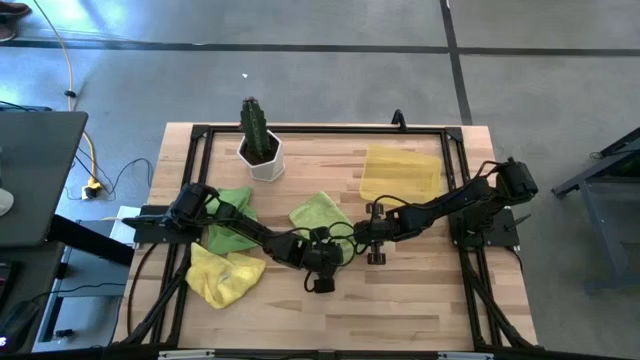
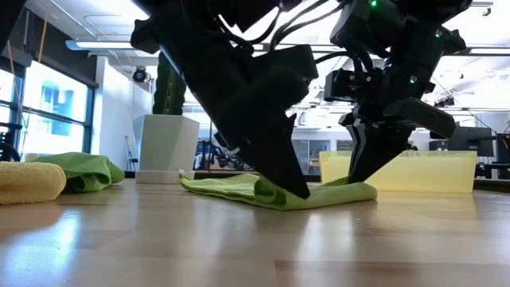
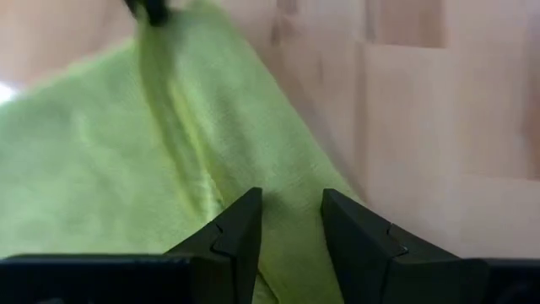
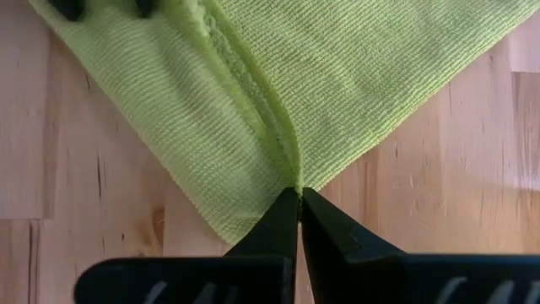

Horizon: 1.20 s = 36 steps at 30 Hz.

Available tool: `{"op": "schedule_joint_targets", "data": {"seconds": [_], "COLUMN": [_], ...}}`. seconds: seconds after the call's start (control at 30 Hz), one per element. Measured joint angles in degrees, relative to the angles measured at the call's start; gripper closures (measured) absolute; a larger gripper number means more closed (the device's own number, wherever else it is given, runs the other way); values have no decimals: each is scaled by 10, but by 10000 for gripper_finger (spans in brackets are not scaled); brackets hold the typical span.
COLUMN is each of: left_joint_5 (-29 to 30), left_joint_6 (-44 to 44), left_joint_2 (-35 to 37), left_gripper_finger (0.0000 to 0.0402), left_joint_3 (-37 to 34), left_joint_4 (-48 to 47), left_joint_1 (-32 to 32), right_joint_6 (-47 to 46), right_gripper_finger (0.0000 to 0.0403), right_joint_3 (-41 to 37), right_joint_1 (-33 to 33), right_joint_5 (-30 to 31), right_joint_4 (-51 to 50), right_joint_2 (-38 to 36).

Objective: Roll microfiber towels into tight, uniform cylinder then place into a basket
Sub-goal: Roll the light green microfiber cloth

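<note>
**Both claws meeting on the middle green towel**

Right claw (image 4: pixel 299 196) is sitting pinched tight on a raised crease of the green towel (image 1: pixel 322 213), which is lying mid-table, roughly halfway between the left and right edges. In the right wrist view the crease is running straight away from the closed tips, so the fold's long axis is lining up with that claw's reach. Left claw (image 3: pixel 291 207) is hovering over the same towel with its fingers parted, cloth showing in the gap; whether it is actually gripping cannot be told. In the low view both claws are close together at the flattened towel, the right one on the side toward the basket (image 1: pixel 400 172).

The basket is resting near the table's far right corner, well apart from the towel, and the right arm is looking the nearer one for carrying it there. A second green towel (image 1: pixel 232 212) and the yellow towel (image 1: pixel 222 273) are lying toward the left edge, unrolled.
</note>
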State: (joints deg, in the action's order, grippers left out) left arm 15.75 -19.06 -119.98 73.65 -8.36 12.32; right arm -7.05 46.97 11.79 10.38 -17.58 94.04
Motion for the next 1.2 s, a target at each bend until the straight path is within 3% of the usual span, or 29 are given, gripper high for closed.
{"op": "schedule_joint_targets", "data": {"seconds": [0.2, 0.47, 0.6, 0.73, 1.0, 1.2], "left_joint_5": [-43, -47, -50, -48, -50, -57], "left_joint_6": [-49, -59, -36, -2, 14, 17], "left_joint_2": [1, 2, 3, 3, 2, 2], "left_gripper_finger": [287, 287, 287, 287, 287, 287], "left_joint_3": [1, 2, 2, 2, 2, 1], "left_joint_4": [-8, -34, -43, -58, -60, -60], "left_joint_1": [11, 12, 12, 12, 13, 14], "right_joint_6": [44, 124, 165, 226, 289, 324], "right_gripper_finger": [389, 297, 278, 283, 290, 260], "right_joint_3": [0, 17, 37, 9, -61, -81], "right_joint_1": [1, 0, 4, 27, 47, 46], "right_joint_5": [-4, 2, -29, -111, -73, -74], "right_joint_4": [2, -46, -81, -22, 126, 169], "right_joint_2": [0, -31, -57, -58, -55, -55]}}
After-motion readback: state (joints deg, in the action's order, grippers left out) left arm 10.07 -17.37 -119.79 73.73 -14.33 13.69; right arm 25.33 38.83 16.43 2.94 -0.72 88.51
